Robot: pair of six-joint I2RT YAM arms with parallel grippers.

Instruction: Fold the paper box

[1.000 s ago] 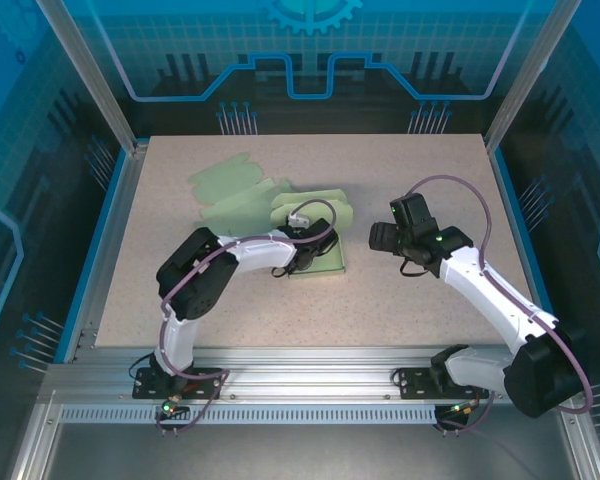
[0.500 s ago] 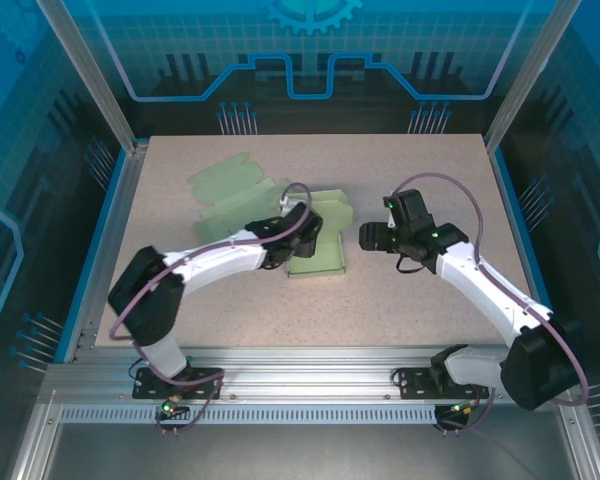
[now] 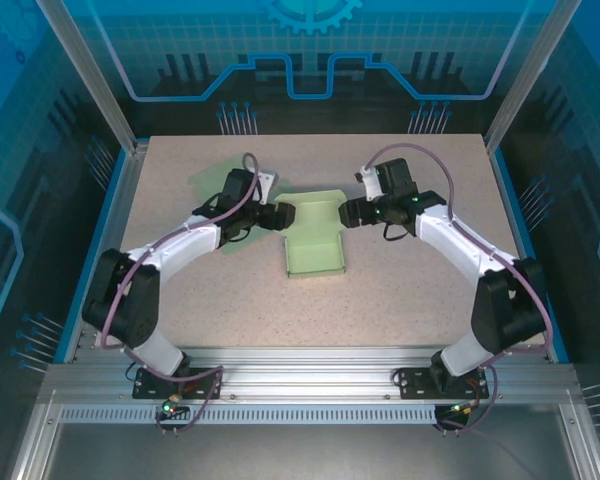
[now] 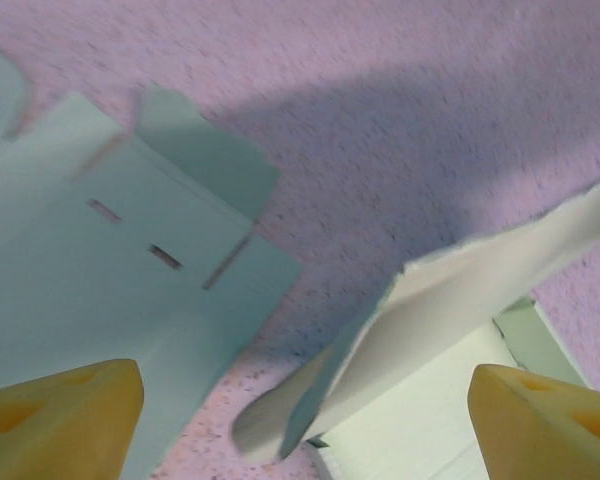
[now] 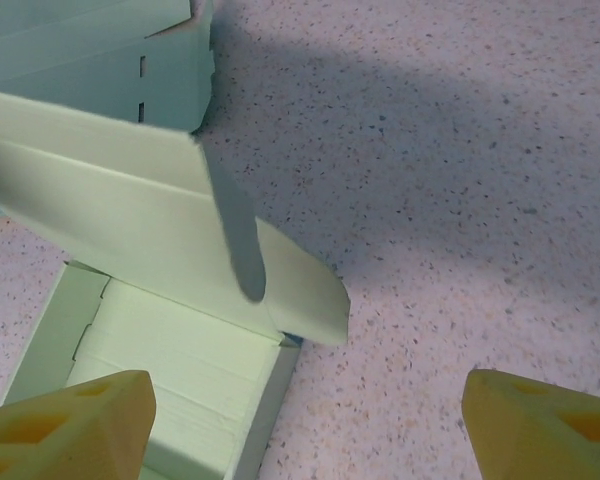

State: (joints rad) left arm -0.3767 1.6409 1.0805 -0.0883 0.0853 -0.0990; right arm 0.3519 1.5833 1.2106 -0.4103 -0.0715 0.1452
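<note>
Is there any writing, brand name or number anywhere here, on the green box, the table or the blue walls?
No text can be read anywhere.
The paper box is plain green.
The flat green sheet has slits but no print.
The table is speckled, without marks.
The blue back wall carries a gear drawing and lines, no words.

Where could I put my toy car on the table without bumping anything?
The table is bare along its near edge, in front of the paper box, and on the right side beyond the right arm. It is crowded mid-table, where the left gripper and right gripper flank the box, and far left, where a flat green sheet lies.
</note>
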